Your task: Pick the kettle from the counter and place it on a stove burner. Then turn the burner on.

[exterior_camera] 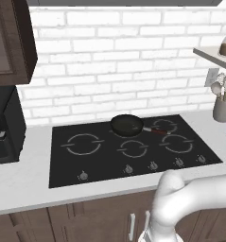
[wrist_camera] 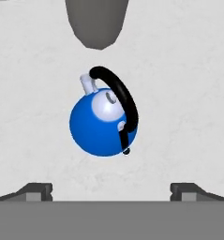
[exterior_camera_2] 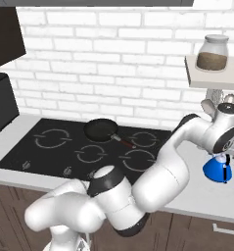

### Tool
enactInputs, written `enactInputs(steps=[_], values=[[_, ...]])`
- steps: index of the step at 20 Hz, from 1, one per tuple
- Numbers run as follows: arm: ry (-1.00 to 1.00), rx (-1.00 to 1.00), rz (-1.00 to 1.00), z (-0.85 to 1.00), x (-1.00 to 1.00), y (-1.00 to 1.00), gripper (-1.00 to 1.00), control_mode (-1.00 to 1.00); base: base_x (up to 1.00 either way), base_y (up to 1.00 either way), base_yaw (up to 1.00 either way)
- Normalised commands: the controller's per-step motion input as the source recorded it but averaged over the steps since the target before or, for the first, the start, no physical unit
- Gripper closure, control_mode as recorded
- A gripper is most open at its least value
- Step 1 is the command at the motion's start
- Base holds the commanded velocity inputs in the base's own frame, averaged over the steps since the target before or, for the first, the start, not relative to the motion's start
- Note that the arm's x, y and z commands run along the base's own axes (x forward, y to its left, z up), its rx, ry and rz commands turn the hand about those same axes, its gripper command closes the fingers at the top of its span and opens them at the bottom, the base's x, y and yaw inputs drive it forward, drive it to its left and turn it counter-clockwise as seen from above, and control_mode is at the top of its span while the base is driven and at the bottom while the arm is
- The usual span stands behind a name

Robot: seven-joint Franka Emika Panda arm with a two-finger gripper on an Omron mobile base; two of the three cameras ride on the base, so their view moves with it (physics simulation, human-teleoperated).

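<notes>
Fingertips (wrist_camera: 38,191) of the gripper (wrist_camera: 111,192) stand fully apart, holding nothing, above the kettle (wrist_camera: 101,125). Smooth, rounded, likely slippery; the stiff arched handle (wrist_camera: 125,101) looks the best hold.

The kettle (wrist_camera: 101,124) is bright blue with a white lid and a thin black arched handle. It sits on a pale grey-white counter (wrist_camera: 33,117) with faint mottling. The cooktop (exterior_camera: 62,163) is flat black glass printed with thin grey burner rings. The frying pan (exterior_camera: 126,125) is black with a red-tipped handle. The backsplash (exterior_camera: 109,56) is white brick.
</notes>
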Motion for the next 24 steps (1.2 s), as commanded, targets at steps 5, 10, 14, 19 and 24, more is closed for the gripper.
enactInputs(steps=[5, 10, 14, 19, 24], values=[[0.00, 0.00, 0.02, -0.35, 0.44, -0.23, -1.00, -1.00, 0.00, 0.00, 0.00], [0.00, 0.00, 0.04, -0.42, 0.56, -0.35, -1.00, -1.00, 0.00, 0.00, 0.00], [0.00, 0.00, 0.04, -0.37, 0.54, -0.38, -1.00, -1.00, 0.00, 0.00, 0.00], [-0.01, 0.00, 0.02, -0.16, 0.29, -0.17, 1.00, -1.00, 0.00, 0.00, 0.00], [0.00, 0.00, 0.00, 0.00, 0.02, -0.01, 1.00, -1.00, 0.00, 0.00, 0.00]])
